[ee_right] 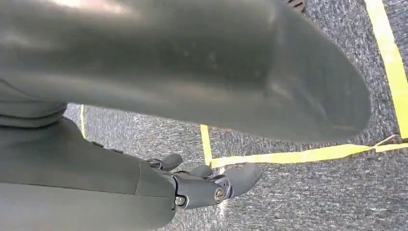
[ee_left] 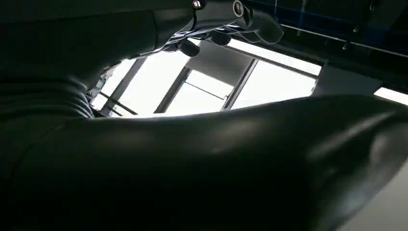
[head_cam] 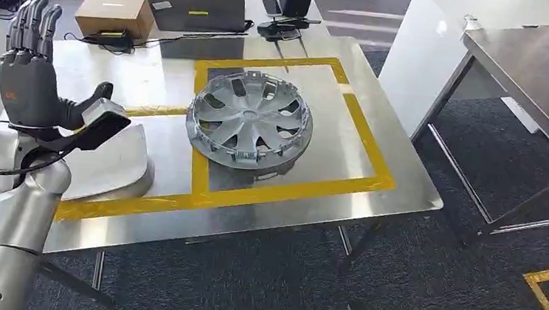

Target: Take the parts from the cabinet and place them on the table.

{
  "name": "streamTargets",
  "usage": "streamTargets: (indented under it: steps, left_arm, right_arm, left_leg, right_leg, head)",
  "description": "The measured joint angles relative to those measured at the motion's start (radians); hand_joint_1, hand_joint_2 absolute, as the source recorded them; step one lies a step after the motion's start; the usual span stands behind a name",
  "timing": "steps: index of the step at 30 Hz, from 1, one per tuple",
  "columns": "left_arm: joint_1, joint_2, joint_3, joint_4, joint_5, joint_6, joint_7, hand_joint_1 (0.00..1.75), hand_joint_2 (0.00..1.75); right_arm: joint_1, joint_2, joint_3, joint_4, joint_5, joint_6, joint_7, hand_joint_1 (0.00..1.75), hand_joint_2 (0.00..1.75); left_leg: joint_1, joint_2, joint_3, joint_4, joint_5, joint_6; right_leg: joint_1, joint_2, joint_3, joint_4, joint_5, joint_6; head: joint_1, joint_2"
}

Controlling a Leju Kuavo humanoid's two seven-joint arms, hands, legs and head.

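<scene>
A silver spoked hubcap (head_cam: 250, 119) sits centre frame on a steel-grey table (head_cam: 401, 198) striped with yellow tape (head_cam: 283, 190); upper left, a tan cardboard box (head_cam: 115, 11).

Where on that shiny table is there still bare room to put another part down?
Inside the yellow tape square, bare metal remains right of the hubcap, up to the tape. The near strip between the tape and the table edge is bare too, though narrow. The left side is crowded: the curved silver panel lies there under the raised left robot hand. The far edge holds a box and laptop.
</scene>
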Motion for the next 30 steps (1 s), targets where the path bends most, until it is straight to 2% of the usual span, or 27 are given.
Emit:
streamTargets:
  steps: [1, 2, 3, 5, 6, 7, 9, 11, 12, 13, 15, 16, 17, 18, 19, 20, 21, 22, 23, 25, 26, 27, 28, 29, 30]
  left_arm:
    - [0.002, -0.008, 0.002, -0.010, -0.002, 0.000, -0.003, 0.00, 0.00]
    - [0.006, -0.016, 0.003, -0.019, -0.002, 0.000, -0.004, 0.00, 0.00]
    - [0.011, -0.021, 0.003, -0.028, -0.002, 0.000, -0.007, 0.00, 0.00]
    - [0.021, -0.029, 0.003, -0.052, 0.002, 0.000, -0.010, 0.00, 0.00]
    - [0.023, -0.030, 0.003, -0.061, 0.007, 0.000, -0.011, 0.00, 0.00]
    - [0.027, -0.030, 0.002, -0.068, 0.007, 0.000, -0.011, 0.00, 0.00]
    - [0.038, -0.029, -0.006, -0.077, 0.005, 0.000, -0.007, 0.00, 0.00]
    - [0.052, -0.026, -0.008, -0.084, 0.001, 0.000, -0.005, 0.00, 0.00]
    - [0.056, -0.023, -0.009, -0.085, 0.002, 0.000, -0.005, 0.00, 0.00]
    - [0.059, -0.019, -0.009, -0.086, 0.002, 0.000, -0.005, 0.00, 0.00]
    - [0.065, -0.016, -0.009, -0.086, 0.008, 0.000, -0.005, 0.00, 0.00]
    - [0.070, -0.013, -0.009, -0.086, 0.008, 0.000, -0.006, 0.00, 0.00]
    - [0.076, -0.010, -0.009, -0.084, 0.009, 0.000, -0.006, 0.00, 0.00]
    - [0.080, -0.008, -0.009, -0.082, 0.010, 0.000, -0.007, 0.00, 0.00]
    - [0.081, -0.002, -0.009, -0.081, 0.011, 0.000, -0.010, 0.00, 0.00]
    - [0.081, 0.001, -0.009, -0.078, 0.016, 0.000, -0.013, 0.00, 0.00]
    - [0.081, 0.003, -0.009, -0.078, 0.019, 0.000, -0.017, 0.00, 0.00]
    - [0.080, 0.005, -0.009, -0.078, 0.019, 0.000, -0.020, 0.00, 0.00]
    - [0.081, 0.006, -0.009, -0.077, 0.020, 0.000, -0.025, 0.00, 0.00]
    - [0.081, 0.017, -0.008, -0.071, 0.019, 0.000, -0.029, 0.00, 0.00]
    - [0.082, 0.021, -0.008, -0.069, 0.016, 0.000, -0.029, 0.00, 0.00]
    - [0.082, 0.022, -0.007, -0.067, 0.015, 0.000, -0.030, 0.00, 0.00]
    - [0.082, 0.022, -0.006, -0.065, 0.015, 0.000, -0.032, 0.00, 0.00]
    - [0.083, 0.024, -0.005, -0.062, 0.015, 0.000, -0.034, 0.00, 0.00]
    - [0.084, 0.027, -0.003, -0.057, 0.012, 0.000, -0.037, 0.00, 0.00]
  right_arm:
    - [0.001, 0.000, -0.003, 0.000, 0.001, 0.000, 0.000, 0.00, 0.00]
    - [0.001, 0.000, -0.005, 0.000, 0.005, 0.000, 0.000, 0.00, 0.00]
    - [0.001, -0.001, -0.005, 0.000, 0.006, 0.002, 0.000, 0.00, 0.00]
    - [-0.001, -0.004, -0.008, -0.002, 0.006, 0.003, -0.003, 0.00, 0.00]
    - [-0.002, -0.004, -0.010, -0.004, 0.006, 0.003, -0.006, 0.00, 0.00]
    - [-0.002, -0.005, -0.013, -0.004, 0.006, 0.003, -0.008, 0.00, 0.00]
    - [-0.002, -0.008, -0.017, -0.004, 0.006, 0.004, -0.010, 0.00, 0.00]
    - [-0.001, -0.010, -0.020, -0.004, 0.006, 0.005, -0.009, 0.00, 0.00]
    - [-0.002, -0.011, -0.021, -0.005, 0.007, 0.005, -0.004, 0.00, 0.00]
    - [-0.002, -0.015, -0.021, -0.005, 0.008, 0.005, 0.001, 0.00, 0.00]
    - [0.000, -0.019, -0.022, -0.005, 0.010, 0.006, 0.008, 0.00, 0.00]
    - [0.000, -0.020, -0.022, -0.005, 0.012, 0.006, 0.008, 0.00, 0.00]
    - [0.000, -0.022, -0.023, -0.004, 0.012, 0.006, 0.011, 0.00, 0.00]
    - [0.000, -0.024, -0.024, -0.004, 0.014, 0.006, 0.015, 0.00, 0.00]
    - [0.000, -0.024, -0.024, -0.005, 0.016, 0.006, 0.018, 0.00, 0.00]
    - [0.000, -0.024, -0.027, -0.004, 0.018, 0.006, 0.021, 0.00, 0.00]
    - [0.001, -0.024, -0.029, -0.005, 0.019, 0.007, 0.021, 0.00, 0.00]
    - [0.001, -0.023, -0.029, -0.004, 0.020, 0.009, 0.021, 0.00, 0.00]
    - [0.001, -0.023, -0.030, -0.004, 0.022, 0.010, 0.021, 0.00, 0.00]
    - [0.000, -0.026, -0.031, -0.004, 0.024, 0.016, 0.022, 0.00, 0.00]
    - [0.001, -0.026, -0.031, -0.004, 0.025, 0.017, 0.024, 0.00, 0.00]
    - [0.003, -0.027, -0.031, -0.004, 0.026, 0.017, 0.025, 0.00, 0.00]
    - [0.003, -0.026, -0.031, -0.004, 0.027, 0.018, 0.026, 0.00, 0.00]
    - [0.003, -0.027, -0.031, -0.004, 0.027, 0.018, 0.026, 0.00, 0.00]
    - [0.002, -0.031, -0.032, -0.004, 0.027, 0.018, 0.026, 0.00, 0.00]
  left_leg:
    - [0.000, 0.000, -0.001, 0.001, 0.000, 0.000]
    - [0.001, 0.000, -0.002, 0.004, 0.001, -0.001]
    - [0.003, 0.000, -0.004, 0.007, 0.002, -0.003]
    - [0.009, 0.000, -0.012, 0.018, 0.003, -0.011]
    - [0.009, -0.001, -0.019, 0.026, 0.004, -0.019]
    - [0.005, -0.004, -0.024, 0.026, 0.009, -0.029]
    - [0.004, -0.007, -0.029, 0.027, 0.021, -0.044]
    - [0.006, -0.007, -0.035, 0.021, 0.031, -0.060]
    - [0.009, -0.005, -0.045, 0.035, 0.006, -0.066]
    - [0.010, -0.003, -0.061, 0.081, -0.046, -0.070]
    - [0.011, -0.002, -0.108, 0.234, -0.148, -0.077]
    - [0.011, -0.002, -0.124, 0.303, -0.175, -0.078]
    - [0.011, -0.002, -0.122, 0.332, -0.175, -0.077]
    - [0.011, -0.002, -0.099, 0.318, -0.154, -0.073]
    - [0.010, -0.002, -0.055, 0.263, -0.122, -0.066]
    - [0.005, -0.002, 0.002, 0.182, -0.098, -0.055]
    - [0.000, -0.003, 0.075, 0.080, -0.093, -0.040]
    - [-0.004, -0.001, 0.113, 0.018, -0.128, -0.033]
    - [-0.007, 0.000, 0.109, 0.020, -0.112, -0.042]
    - [-0.015, 0.000, 0.103, 0.014, -0.105, -0.031]
    - [-0.011, 0.001, 0.098, 0.001, -0.092, -0.022]
    - [-0.003, 0.010, 0.101, -0.007, -0.078, -0.017]
    - [-0.002, 0.008, 0.090, -0.009, -0.068, -0.006]
    - [-0.002, 0.008, 0.077, -0.009, -0.056, -0.003]
    - [-0.002, 0.008, 0.062, -0.008, -0.045, -0.003]
  right_leg:
    - [0.000, 0.000, -0.033, 0.061, -0.012, 0.001]
    - [-0.001, 0.000, -0.043, 0.071, 0.007, 0.002]
    - [-0.003, 0.000, -0.030, 0.033, 0.046, 0.003]
    - [-0.009, -0.002, 0.045, -0.136, 0.142, 0.007]
    - [-0.011, -0.003, 0.074, -0.209, 0.144, 0.011]
    - [0.000, 0.006, 0.067, -0.192, 0.160, -0.001]
    - [-0.001, 0.008, 0.053, -0.192, 0.158, -0.019]
    - [-0.004, 0.006, 0.044, -0.196, 0.172, -0.039]
    - [-0.004, 0.002, 0.035, -0.197, 0.181, -0.048]
    - [-0.004, 0.002, 0.026, -0.197, 0.189, -0.055]
    - [-0.001, 0.001, 0.002, -0.196, 0.205, -0.059]
    - [0.000, 0.001, -0.010, -0.196, 0.214, -0.060]
    - [0.002, 0.001, -0.022, -0.195, 0.223, -0.060]
    - [0.005, 0.001, -0.033, -0.195, 0.232, -0.060]
    - [0.008, 0.001, -0.044, -0.195, 0.240, -0.060]
    - [0.011, 0.001, -0.052, -0.195, 0.248, -0.060]
    - [0.011, 0.001, -0.056, -0.194, 0.255, -0.058]
    - [0.014, 0.000, -0.062, -0.195, 0.262, -0.052]
    - [0.008, -0.002, -0.060, -0.199, 0.269, -0.044]
    - [0.002, -0.002, -0.059, -0.204, 0.282, -0.032]
    - [0.007, -0.001, -0.059, -0.209, 0.290, -0.022]
    - [0.003, -0.001, -0.068, -0.191, 0.273, -0.021]
    - [0.007, -0.001, -0.079, -0.161, 0.225, -0.018]
    - [0.006, -0.001, -0.099, -0.100, 0.164, -0.014]
    - [0.005, -0.001, -0.121, -0.027, 0.115, -0.011]
  head:
    - [0.001, 0.000]
    - [0.001, 0.000]
    - [0.001, 0.000]
    - [0.000, 0.000]
    - [0.001, 0.000]
    - [0.002, 0.000]
    - [-0.001, 0.000]
    - [0.001, 0.000]
    - [-0.001, 0.000]
    - [-0.004, 0.000]
    - [-0.007, 0.000]
    - [-0.006, 0.000]
    - [-0.006, 0.000]
    - [-0.007, 0.000]
    - [-0.007, 0.000]
    - [-0.006, 0.000]
    - [-0.006, 0.000]
    - [-0.005, 0.000]
    - [-0.005, 0.000]
    - [-0.008, 0.000]
    - [-0.010, 0.000]
    - [-0.009, 0.000]
    - [-0.005, 0.000]
    - [-0.001, 0.000]
    - [-0.002, 0.000]
